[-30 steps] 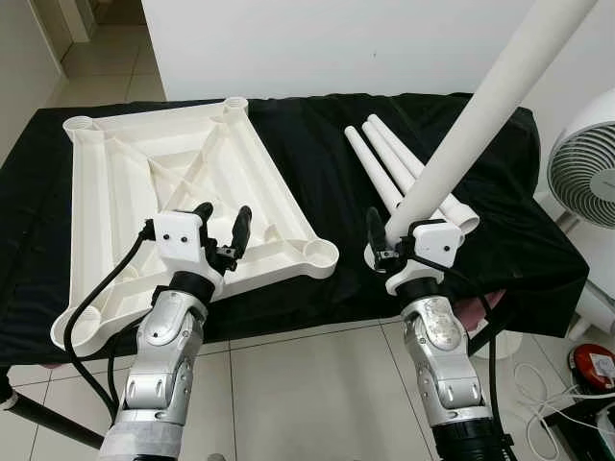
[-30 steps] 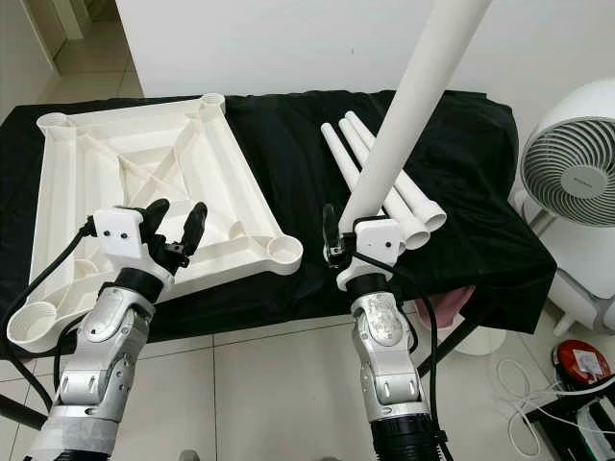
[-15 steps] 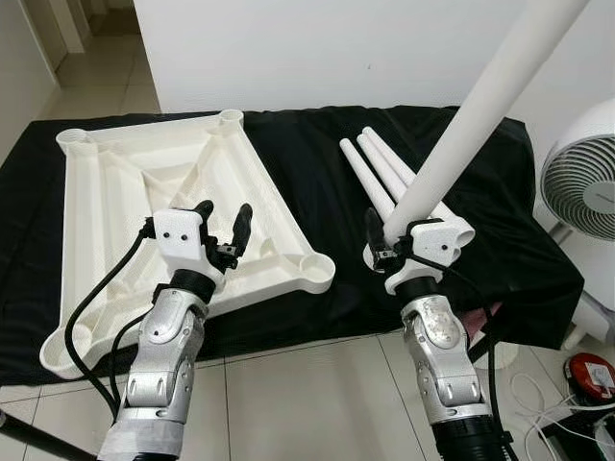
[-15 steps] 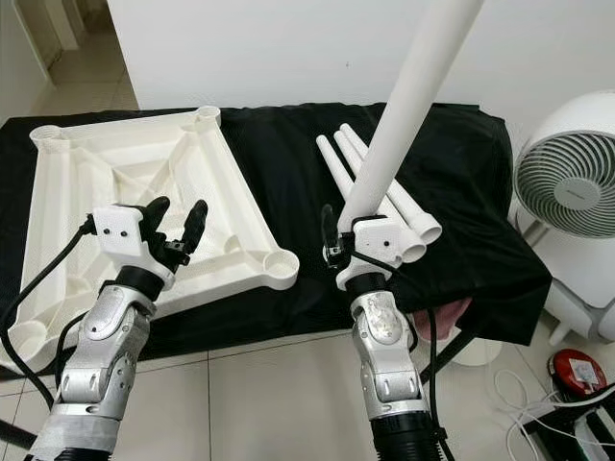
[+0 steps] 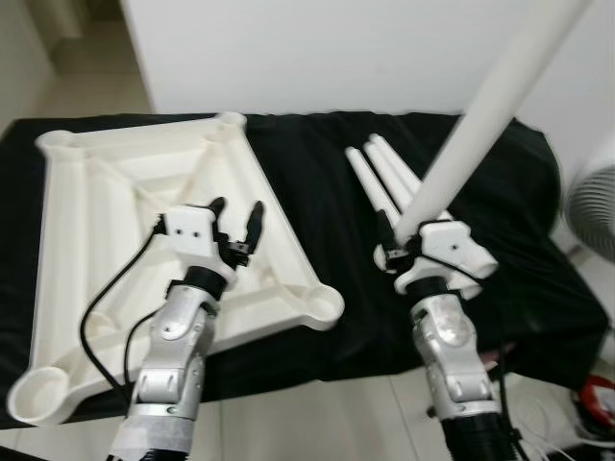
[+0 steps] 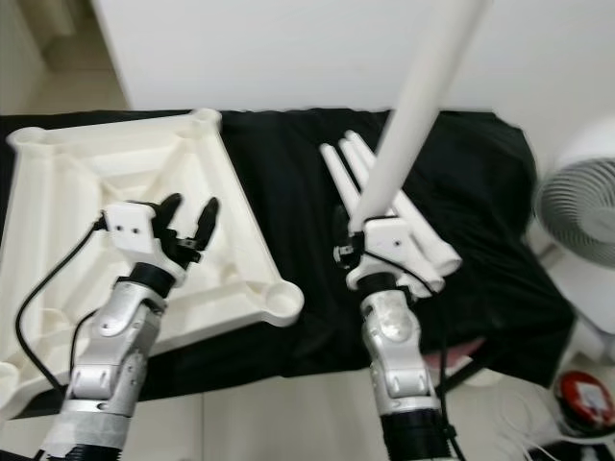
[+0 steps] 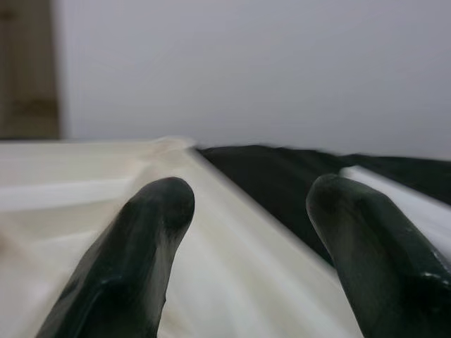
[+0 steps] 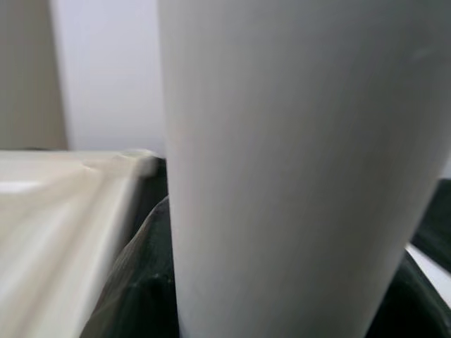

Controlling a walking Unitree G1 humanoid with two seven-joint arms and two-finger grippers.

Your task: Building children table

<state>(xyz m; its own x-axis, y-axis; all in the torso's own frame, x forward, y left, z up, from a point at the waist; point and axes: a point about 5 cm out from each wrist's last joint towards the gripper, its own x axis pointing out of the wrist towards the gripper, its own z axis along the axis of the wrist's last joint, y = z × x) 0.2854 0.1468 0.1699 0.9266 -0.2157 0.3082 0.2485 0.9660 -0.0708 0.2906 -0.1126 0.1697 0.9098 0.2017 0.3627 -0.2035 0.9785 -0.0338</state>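
The white plastic table top [image 5: 115,202] lies upside down on a black-draped table [image 5: 317,163], with round leg sockets at its corners; the near right socket [image 5: 320,305] faces me. My left gripper [image 5: 235,213] hovers open over the top's near right part. My right gripper [image 5: 392,238] is shut on a long white table leg [image 5: 490,106], which rises steeply up and to the right out of frame. In the right wrist view that leg [image 8: 296,162] stands between the fingers. Three more white legs [image 5: 382,173] lie side by side on the black cloth behind the right gripper.
A white fan [image 6: 577,206] stands on the floor at the right, with a red object [image 6: 588,399] and cables near it. A white wall [image 5: 317,48] runs behind the table. Tiled floor [image 5: 317,423] lies between me and the table edge.
The camera has moved closer and the picture is blurred. Both arms have moved a little, but the left gripper stays open over the table top and the right still holds the leg up.
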